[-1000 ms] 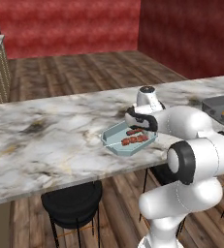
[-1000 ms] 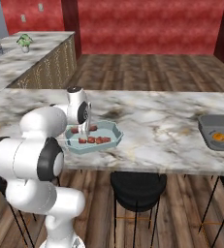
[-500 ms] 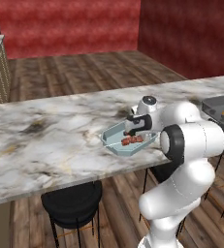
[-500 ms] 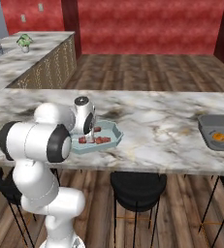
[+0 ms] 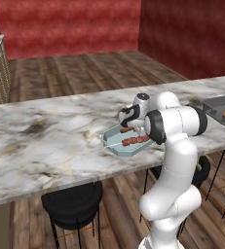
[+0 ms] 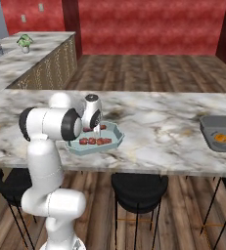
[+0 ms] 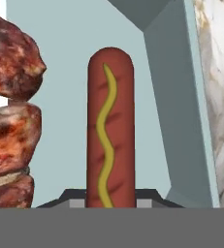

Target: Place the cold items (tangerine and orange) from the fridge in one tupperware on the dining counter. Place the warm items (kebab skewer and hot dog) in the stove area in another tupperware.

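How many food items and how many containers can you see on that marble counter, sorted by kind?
Pale blue plastic tupperware trays: 1
Dark grey tupperware trays: 1
Reddish-brown meat kebab skewers: 1
Mustard-striped hot dogs: 1
Round orange citrus fruits: 1
Total: 5

The hot dog [image 7: 110,128] is a smooth reddish-brown sausage with a wavy yellow mustard line along its length; in the hand view it runs straight from 6 toward 12 o'clock over the pale blue floor of the tupperware [image 7: 167,72]. At its 9 o'clock lies the kebab skewer [image 7: 9,121], chunks of dark, charred red meat threaded on a white stick, parallel to the sausage and just apart from it. From the left base view the tupperware [image 5: 115,147] is a shallow, light blue tray with angled corners (lid off) resting flat on the marble counter, the kebab skewer [image 5: 136,141] lying inside it. The right base view shows the tupperware [image 6: 115,141] with the kebab skewer [image 6: 96,141] inside.
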{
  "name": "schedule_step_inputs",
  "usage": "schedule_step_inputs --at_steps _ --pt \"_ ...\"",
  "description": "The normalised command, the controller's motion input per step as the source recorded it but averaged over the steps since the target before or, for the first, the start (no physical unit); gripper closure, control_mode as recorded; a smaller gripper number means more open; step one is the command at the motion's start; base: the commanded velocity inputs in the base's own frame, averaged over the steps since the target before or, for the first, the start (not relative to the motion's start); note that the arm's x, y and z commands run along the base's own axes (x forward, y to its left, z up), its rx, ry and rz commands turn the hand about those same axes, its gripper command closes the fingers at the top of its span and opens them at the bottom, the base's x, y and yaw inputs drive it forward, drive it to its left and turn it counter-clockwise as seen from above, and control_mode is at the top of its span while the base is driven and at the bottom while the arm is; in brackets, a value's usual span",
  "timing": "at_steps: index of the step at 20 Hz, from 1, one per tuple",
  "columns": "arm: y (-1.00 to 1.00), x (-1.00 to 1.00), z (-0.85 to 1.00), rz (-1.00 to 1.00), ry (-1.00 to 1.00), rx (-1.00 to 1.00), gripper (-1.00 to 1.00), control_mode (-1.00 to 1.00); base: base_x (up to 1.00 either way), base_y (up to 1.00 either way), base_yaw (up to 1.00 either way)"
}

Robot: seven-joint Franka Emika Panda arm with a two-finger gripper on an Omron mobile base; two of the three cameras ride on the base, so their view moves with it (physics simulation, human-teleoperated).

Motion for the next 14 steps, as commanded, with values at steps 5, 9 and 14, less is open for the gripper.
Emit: schedule_step_inputs --at_steps 5,9,14 --pt "0.0 0.1 -0.76 0.04 0.0 -0.02 1.0 -1.0 0.0 0.0 0.0" --pt "0.02 0.0 -0.31 0.03 -0.02 0.0 1.0 -1.0 0.0 0.0 0.0" --pt "0.0 0.06 0.0 0.01 -0.05 0.0 -1.0 -1.0 0.0 0.0 0.0"
